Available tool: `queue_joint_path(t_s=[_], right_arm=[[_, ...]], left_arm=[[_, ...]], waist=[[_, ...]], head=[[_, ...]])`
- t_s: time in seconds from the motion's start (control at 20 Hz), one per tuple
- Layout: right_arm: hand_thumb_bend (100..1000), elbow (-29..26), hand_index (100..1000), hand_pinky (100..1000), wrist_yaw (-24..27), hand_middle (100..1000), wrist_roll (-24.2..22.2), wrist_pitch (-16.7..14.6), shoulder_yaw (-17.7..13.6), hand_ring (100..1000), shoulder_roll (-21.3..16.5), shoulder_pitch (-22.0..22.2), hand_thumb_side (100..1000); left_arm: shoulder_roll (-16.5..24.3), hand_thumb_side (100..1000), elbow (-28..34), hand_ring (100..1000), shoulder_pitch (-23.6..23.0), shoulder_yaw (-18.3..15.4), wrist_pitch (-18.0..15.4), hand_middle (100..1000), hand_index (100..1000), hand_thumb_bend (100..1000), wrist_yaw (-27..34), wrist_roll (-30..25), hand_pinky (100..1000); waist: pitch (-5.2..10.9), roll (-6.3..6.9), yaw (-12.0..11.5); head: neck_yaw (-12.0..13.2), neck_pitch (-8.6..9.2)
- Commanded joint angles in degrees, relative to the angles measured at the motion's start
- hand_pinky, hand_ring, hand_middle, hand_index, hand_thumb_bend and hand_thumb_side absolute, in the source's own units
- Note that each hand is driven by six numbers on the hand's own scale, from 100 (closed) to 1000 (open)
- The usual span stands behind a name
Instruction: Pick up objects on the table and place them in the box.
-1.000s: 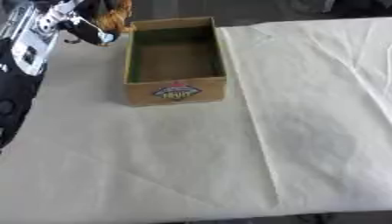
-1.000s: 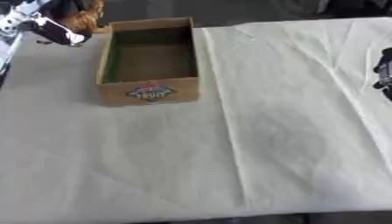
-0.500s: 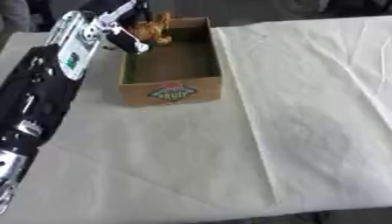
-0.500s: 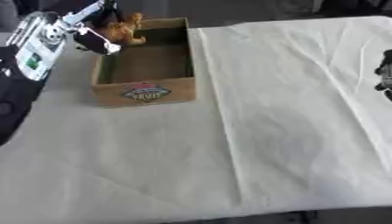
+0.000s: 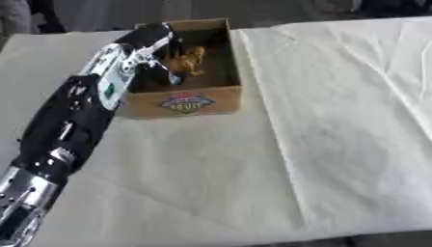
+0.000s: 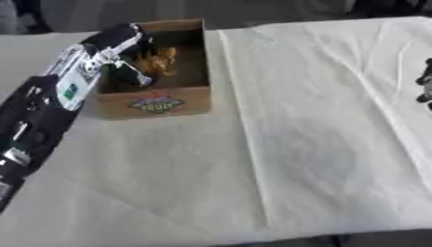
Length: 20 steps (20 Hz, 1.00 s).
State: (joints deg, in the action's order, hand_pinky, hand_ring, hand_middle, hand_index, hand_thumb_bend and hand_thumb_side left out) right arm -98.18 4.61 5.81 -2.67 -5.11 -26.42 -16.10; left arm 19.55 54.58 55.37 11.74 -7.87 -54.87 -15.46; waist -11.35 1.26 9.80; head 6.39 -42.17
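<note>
A brown cardboard box [image 5: 222, 100] with a coloured label on its front stands at the far left-centre of the white-covered table. My left hand [image 5: 148, 44] reaches over the box's left wall into its inside. Its fingers are curled round a small orange-brown object [image 5: 188, 59], which hangs low within the box. The black and silver left arm [image 5: 76, 120] runs up from the lower left corner. Only a dark part of my right hand [image 6: 425, 86] shows at the right edge of the right eye view, well away from the box.
A white cloth [image 5: 320, 125] with creases covers the table; a fold line runs from the box's right side down toward the front edge. The table's front edge [image 5: 253, 240] lies at the bottom of the view. Dark floor shows beyond the far edge.
My left hand has carried the orange-brown object from beside the box's far left corner over the wall and down into the box. The right hand has stayed put.
</note>
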Motion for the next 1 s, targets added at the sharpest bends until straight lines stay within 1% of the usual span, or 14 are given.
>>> queue_joint_path(t_s=[0.05, 0.1, 0.15, 0.2, 0.25, 0.3, 0.35, 0.4, 0.5, 0.65, 0.75, 0.8, 0.85, 1.0], right_arm=[[100, -0.7, 796, 423, 0.47, 652, -0.28, -0.08, -0.3, 580, -0.75, -0.66, 363], [100, -0.7, 796, 423, 0.48, 652, -0.28, -0.09, -0.31, 580, -0.74, -0.66, 363], [100, -0.7, 796, 423, 0.47, 652, -0.3, -0.1, -0.31, 580, -0.74, -0.66, 363], [100, -0.7, 796, 423, 0.47, 652, -0.31, -0.1, -0.32, 580, -0.73, -0.65, 363], [100, -0.69, 796, 423, 0.47, 652, -0.3, -0.1, -0.36, 580, -0.72, -0.63, 363], [100, -0.67, 796, 423, 0.47, 652, -0.29, -0.11, -0.39, 580, -0.72, -0.59, 363], [100, -0.66, 796, 424, 0.47, 652, -0.28, -0.11, -0.41, 580, -0.73, -0.54, 363], [100, -0.66, 796, 424, 0.48, 652, -0.27, -0.12, -0.44, 580, -0.75, -0.5, 363], [100, -0.63, 796, 424, 0.5, 651, -0.22, -0.12, -0.51, 580, -0.76, -0.39, 364], [100, -0.61, 796, 424, 0.5, 651, -0.25, -0.13, -0.56, 580, -0.75, -0.29, 364], [100, -0.57, 796, 424, 0.51, 651, -0.15, -0.14, -0.7, 579, -0.81, -0.12, 364], [100, -0.55, 796, 424, 0.51, 651, -0.1, -0.14, -0.76, 579, -0.85, -0.01, 354], [100, -0.52, 797, 424, 0.5, 651, -0.04, -0.14, -0.84, 579, -0.87, 0.11, 365], [100, -0.54, 797, 424, 0.6, 651, 0.08, -0.18, -1.0, 579, -0.74, 0.19, 366]], left_arm=[[0.46, 100, 0.82, 499, 0.96, 0.41, -1.01, 503, 622, 485, -0.68, -0.59, 563], [0.46, 100, 1.05, 530, 0.98, 0.49, -1.21, 539, 663, 531, -0.56, -1.13, 585], [0.49, 100, 1.37, 534, 1.0, 0.52, -1.35, 543, 668, 538, -0.35, -1.63, 587], [0.54, 100, 1.76, 571, 1.02, 0.5, -1.42, 580, 707, 676, -0.06, -1.98, 611], [0.64, 115, 2.37, 583, 1.01, 0.44, -1.52, 590, 717, 725, 0.41, -2.04, 620], [0.81, 232, 3.07, 611, 0.96, 0.35, -1.58, 617, 742, 838, 1.04, -1.93, 646], [1.01, 297, 3.8, 630, 0.91, 0.25, -1.57, 632, 755, 917, 1.67, -1.7, 660], [1.25, 387, 4.62, 673, 0.82, 0.12, -1.52, 664, 776, 968, 2.35, -1.31, 699], [1.84, 442, 6.79, 704, 0.52, -0.14, -1.31, 691, 792, 998, 3.93, -0.01, 722], [3.43, 463, 11.12, 709, -0.15, -0.27, -0.85, 695, 797, 1000, 6.16, 1.2, 726], [5.21, 467, 15.03, 692, -1.0, -0.77, -0.18, 685, 795, 998, 7.66, 1.91, 715], [6.03, 493, 16.97, 676, -1.53, -1.09, 0.42, 672, 787, 896, 8.49, 2.26, 700], [6.87, 450, 19.05, 659, -2.2, -1.75, 1.3, 658, 777, 955, 9.69, 3.08, 685], [9.23, 440, 24.62, 623, -4.89, -3.44, 4.14, 627, 760, 886, 14.77, 5.82, 646]], waist=[[0.79, -0.29, 0.0], [0.8, -0.3, -0.02], [0.81, -0.31, -0.03], [0.82, -0.32, -0.05], [0.84, -0.34, -0.09], [0.88, -0.35, -0.12], [0.94, -0.37, -0.16], [1.0, -0.36, -0.22], [1.13, -0.35, -0.43], [1.31, -0.37, -0.88], [1.43, -0.39, -1.28], [1.47, -0.4, -1.45], [1.5, -0.41, -1.72], [1.52, -0.45, -2.37]], head=[[0.16, 0.66], [0.14, 0.65], [0.13, 0.66], [0.12, 0.67], [0.1, 0.7], [0.08, 0.7], [0.07, 0.68], [0.07, 0.66], [0.0, 0.65], [-0.16, 0.58], [-0.38, 0.55], [-0.49, 0.51], [-0.58, 0.44], [-0.81, 0.42]])
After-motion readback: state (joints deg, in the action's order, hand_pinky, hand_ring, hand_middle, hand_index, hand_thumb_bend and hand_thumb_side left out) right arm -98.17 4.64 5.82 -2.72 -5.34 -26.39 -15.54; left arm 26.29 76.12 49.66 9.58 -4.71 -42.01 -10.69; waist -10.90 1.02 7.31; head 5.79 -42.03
